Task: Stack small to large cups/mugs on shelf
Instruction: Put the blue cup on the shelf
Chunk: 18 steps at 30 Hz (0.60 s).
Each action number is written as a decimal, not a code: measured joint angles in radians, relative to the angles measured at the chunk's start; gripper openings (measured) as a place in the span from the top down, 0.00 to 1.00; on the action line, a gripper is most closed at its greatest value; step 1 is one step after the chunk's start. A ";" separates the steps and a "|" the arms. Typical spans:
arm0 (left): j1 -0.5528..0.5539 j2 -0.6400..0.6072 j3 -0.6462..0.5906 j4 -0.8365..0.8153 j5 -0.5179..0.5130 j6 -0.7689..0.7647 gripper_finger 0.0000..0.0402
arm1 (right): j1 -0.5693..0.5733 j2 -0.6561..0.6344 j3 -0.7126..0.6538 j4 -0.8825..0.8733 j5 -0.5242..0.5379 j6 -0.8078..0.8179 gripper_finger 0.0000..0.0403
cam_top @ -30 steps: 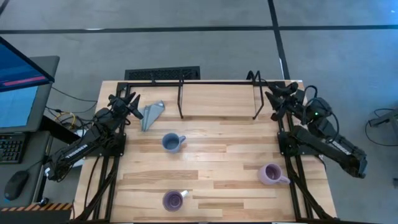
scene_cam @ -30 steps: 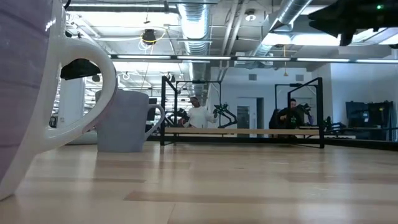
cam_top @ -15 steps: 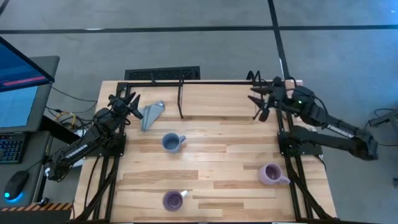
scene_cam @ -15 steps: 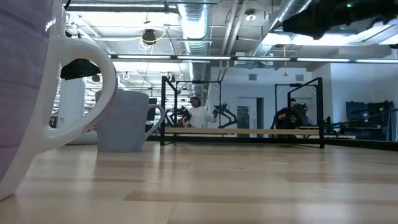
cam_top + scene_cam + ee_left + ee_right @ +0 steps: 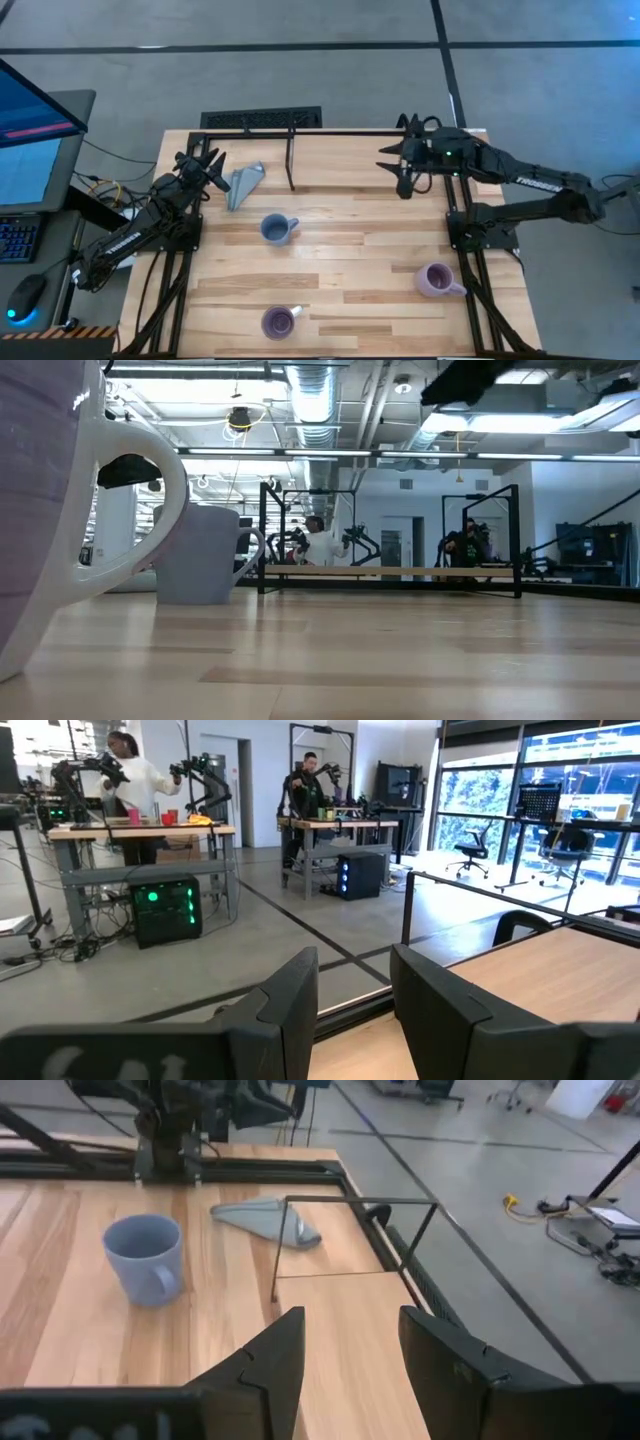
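Right gripper point(image 5: 397, 172) has swung inward over the low black metal-tube shelf point(image 5: 292, 160), fingers spread, empty. Left gripper point(image 5: 212, 166) unchanged, fingers parted. Blue-grey handled mug point(image 5: 275, 229) unmoved.

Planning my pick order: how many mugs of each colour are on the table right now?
Blue-grey mug: 1
Purple mug: 1
Pale lilac mug: 1
Total: 3, all on the table, none on the shelf.
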 joint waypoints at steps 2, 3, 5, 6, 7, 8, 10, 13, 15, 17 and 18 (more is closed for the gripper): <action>0.000 0.000 0.000 0.000 0.000 0.000 0.70 | 0.028 0.034 0.047 -0.034 0.004 0.001 0.54; 0.000 0.000 0.000 0.000 0.000 0.000 0.70 | 0.041 0.050 0.069 -0.038 0.004 0.010 0.54; 0.000 0.000 0.000 0.000 0.000 0.000 0.70 | 0.063 0.077 0.105 -0.040 0.003 0.036 0.54; 0.000 0.000 0.000 0.000 0.000 0.000 0.70 | 0.074 0.090 0.122 -0.039 0.004 0.047 0.54; 0.000 0.000 0.000 0.000 0.000 0.000 0.70 | 0.084 0.102 0.137 -0.039 0.003 0.050 0.54; 0.000 0.000 0.000 0.000 0.000 0.000 0.70 | 0.093 0.114 0.150 -0.039 0.004 0.052 0.54; 0.000 0.000 0.000 0.000 0.000 0.000 0.70 | 0.108 0.141 0.174 -0.040 0.003 0.052 0.54; 0.000 0.000 0.000 0.000 0.000 0.000 0.70 | 0.131 0.179 0.202 -0.040 0.004 0.052 0.54; 0.000 0.000 0.000 0.000 0.001 0.000 0.70 | 0.144 0.208 0.221 -0.039 0.003 0.051 0.54; 0.000 0.000 0.000 0.000 0.001 0.000 0.70 | 0.155 0.238 0.239 -0.041 0.003 0.051 0.54; 0.000 0.000 0.000 0.000 0.001 0.000 0.70 | 0.160 0.253 0.249 -0.041 0.003 0.051 0.54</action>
